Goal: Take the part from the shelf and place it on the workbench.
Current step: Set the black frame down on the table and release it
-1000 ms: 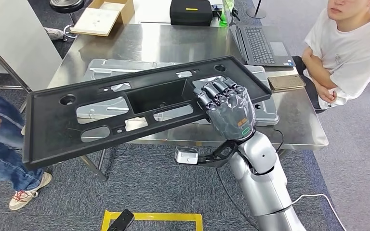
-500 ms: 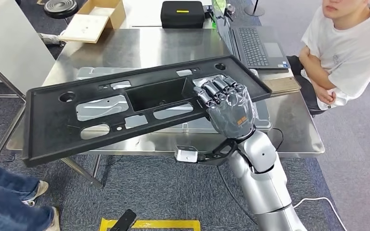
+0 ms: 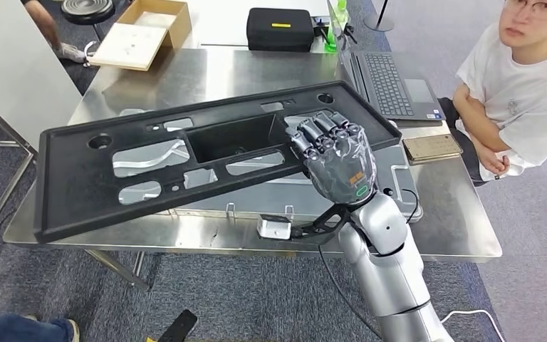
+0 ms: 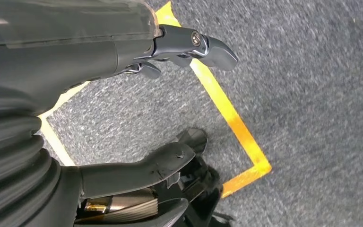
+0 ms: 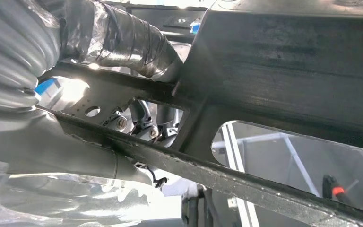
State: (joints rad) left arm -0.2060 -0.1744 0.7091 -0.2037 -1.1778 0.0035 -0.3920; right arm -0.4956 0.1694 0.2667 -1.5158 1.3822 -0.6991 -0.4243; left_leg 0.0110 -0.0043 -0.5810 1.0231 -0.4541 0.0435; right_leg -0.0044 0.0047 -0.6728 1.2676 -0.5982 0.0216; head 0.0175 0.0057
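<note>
The right hand (image 3: 338,160) grips the long black plastic part (image 3: 85,189) near its right end, fingers (image 3: 318,137) curled over the top face beside the rectangular recess. The part hangs tilted above the steel surface (image 3: 445,214), its left end lower and reaching out past the surface's left edge. Through its cut-outs a silvery panel (image 3: 397,187) on the surface shows. In the right wrist view the thumb appears to press against the part's underside (image 5: 283,61), though glare makes that unclear. The left hand (image 4: 123,94) hangs over grey carpet with yellow tape (image 4: 231,118), fingers apart and holding nothing. A laptop (image 3: 392,85) and a seated person (image 3: 520,92) are at the surface's right side.
</note>
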